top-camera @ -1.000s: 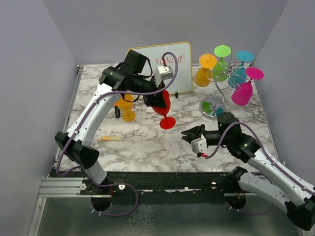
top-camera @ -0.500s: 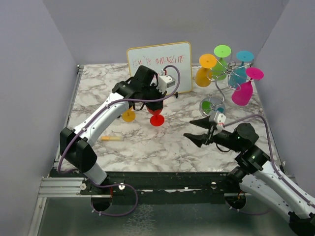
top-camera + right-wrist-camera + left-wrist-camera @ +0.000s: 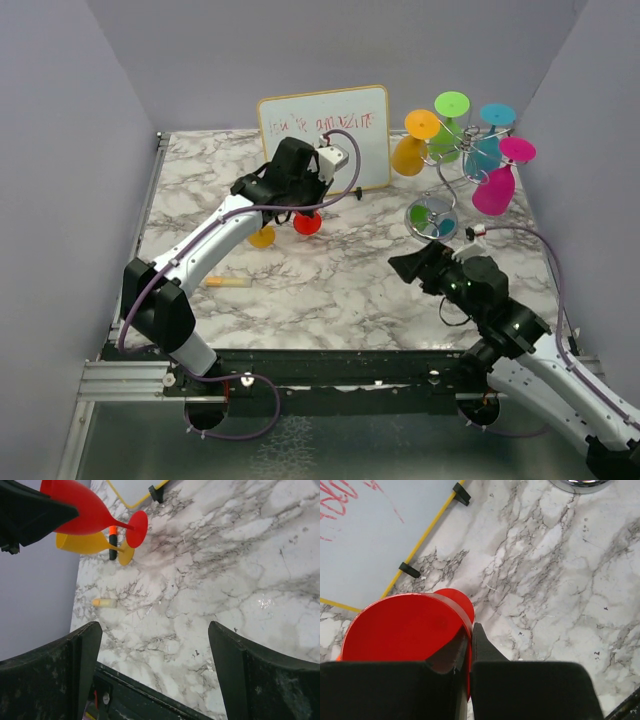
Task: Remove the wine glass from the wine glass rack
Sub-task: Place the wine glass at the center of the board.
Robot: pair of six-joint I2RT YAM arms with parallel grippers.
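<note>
left pincer [image 3: 469,632] grasps the red glass [image 3: 402,627], held upright by the whiteboard [image 3: 325,135], beside a yellow glass [image 3: 262,237] on the bench [image 3: 330,290], well apart from the rack [image 3: 452,165]. right pincer [image 3: 155,640] hangs released and empty near the rack.

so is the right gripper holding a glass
No, the right gripper stands open, and only the bare marble table shows between its jaws.
</note>
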